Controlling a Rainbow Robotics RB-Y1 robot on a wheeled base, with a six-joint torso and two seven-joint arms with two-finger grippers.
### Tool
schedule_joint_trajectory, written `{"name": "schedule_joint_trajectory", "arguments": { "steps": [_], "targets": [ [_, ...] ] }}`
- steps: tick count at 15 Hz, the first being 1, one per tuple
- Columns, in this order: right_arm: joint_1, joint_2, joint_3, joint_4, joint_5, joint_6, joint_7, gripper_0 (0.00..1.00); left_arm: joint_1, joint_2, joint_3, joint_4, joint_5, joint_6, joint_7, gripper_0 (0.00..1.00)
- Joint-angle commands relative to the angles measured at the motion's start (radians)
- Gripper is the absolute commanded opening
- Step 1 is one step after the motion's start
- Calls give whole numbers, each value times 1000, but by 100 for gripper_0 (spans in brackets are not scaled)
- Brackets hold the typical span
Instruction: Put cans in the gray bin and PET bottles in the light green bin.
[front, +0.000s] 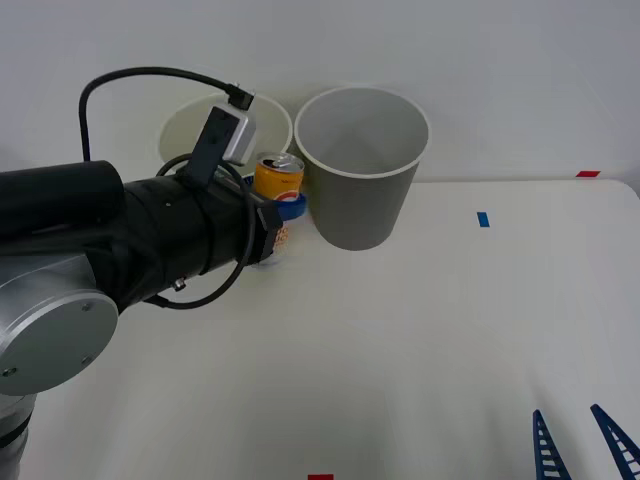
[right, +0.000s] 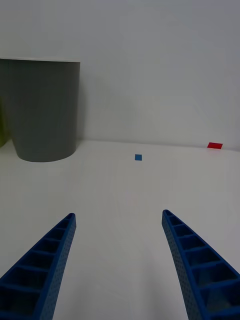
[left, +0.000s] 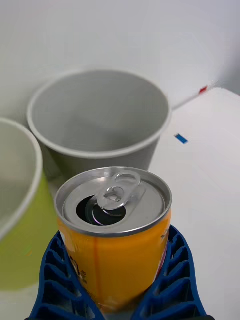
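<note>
can (left: 114, 227) orange with an opened silver top, upright, clamped between the blue ribbed fingers (left: 172, 270) of the left gripper (front: 278, 215), just in front of the gray bin (front: 360, 180) and beside the light green bin (left: 17, 220). to do it well: carry it level over the gray bin's white rim, centre over the pale inside, then release. right gripper (right: 119, 265) parked near the table's (front: 420, 340) front edge, fingers apart, holding nothing.

Probably lab: tape-marked white table (front: 430, 330).
</note>
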Motion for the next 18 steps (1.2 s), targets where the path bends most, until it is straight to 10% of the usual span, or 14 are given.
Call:
{"name": "schedule_joint_trajectory", "arguments": {
  "steps": [1, 8, 18],
  "targets": [
    [0, 0, 0, 0, 0, 0, 0, 58, -145, -17, 6, -8, -55, 101, 20, 0],
    [0, 0, 0, 0, 0, 0, 0, 58, -490, -100, 6, 262, -92, 115, 73, 0],
    [0, 0, 0, 0, 0, 0, 0, 58, -580, -163, -103, 809, -125, -548, 35, 0]
  ]
}}
